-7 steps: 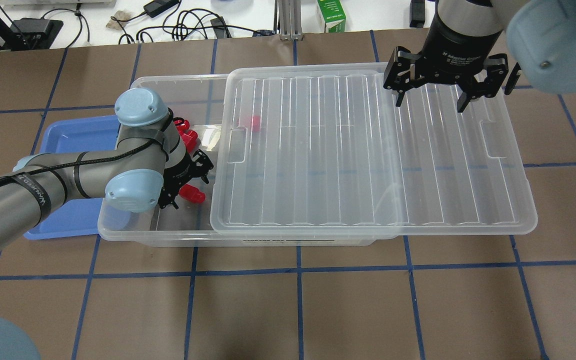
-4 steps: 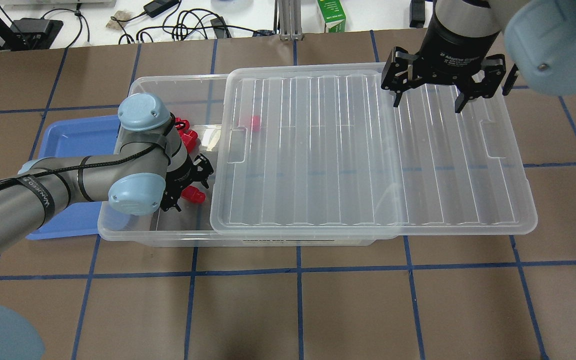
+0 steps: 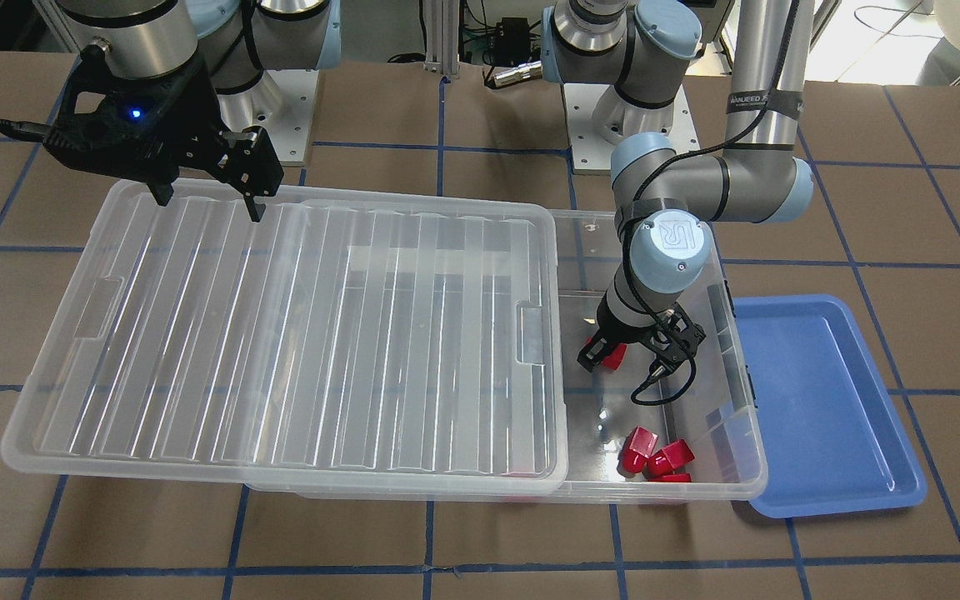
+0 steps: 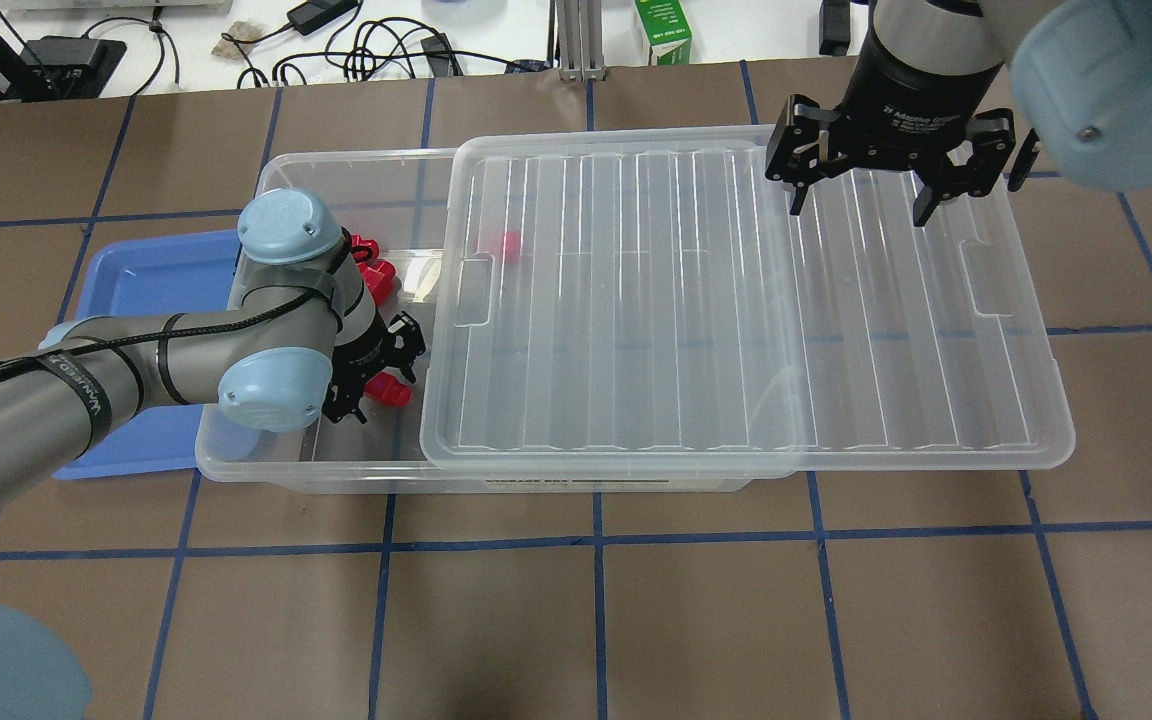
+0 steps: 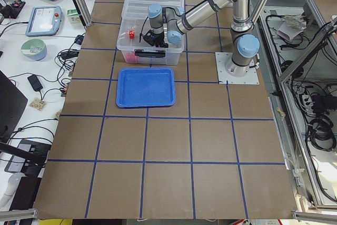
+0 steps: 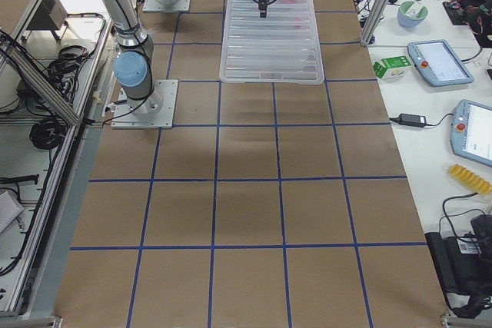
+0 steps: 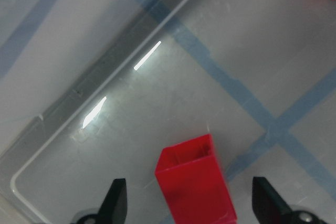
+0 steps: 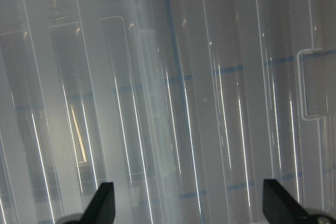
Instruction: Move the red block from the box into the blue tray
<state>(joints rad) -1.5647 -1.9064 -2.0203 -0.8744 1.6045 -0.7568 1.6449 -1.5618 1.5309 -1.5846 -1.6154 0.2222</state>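
Observation:
The clear box (image 4: 336, 162) lies mid-table with its ribbed lid (image 4: 736, 300) slid toward my right, leaving the end near the blue tray (image 4: 156, 275) open. My left gripper (image 4: 376, 375) is inside that open end. It is open, low over the floor, with its fingers on either side of a red block (image 7: 194, 182), also visible in the front view (image 3: 611, 357). More red blocks (image 3: 655, 454) lie in the box's far corner, and one shows through the lid (image 4: 510, 245). My right gripper (image 4: 861, 205) is open and empty above the lid's far right part.
The blue tray (image 3: 822, 400) sits empty against the box's left end. The box wall (image 3: 742, 392) stands between the left gripper and the tray. Cables, a green carton (image 4: 663, 35) and devices lie beyond the table's far edge.
My left gripper has shifted slightly and settled lower around the red block near the box's front. My right gripper has barely moved above the lid.

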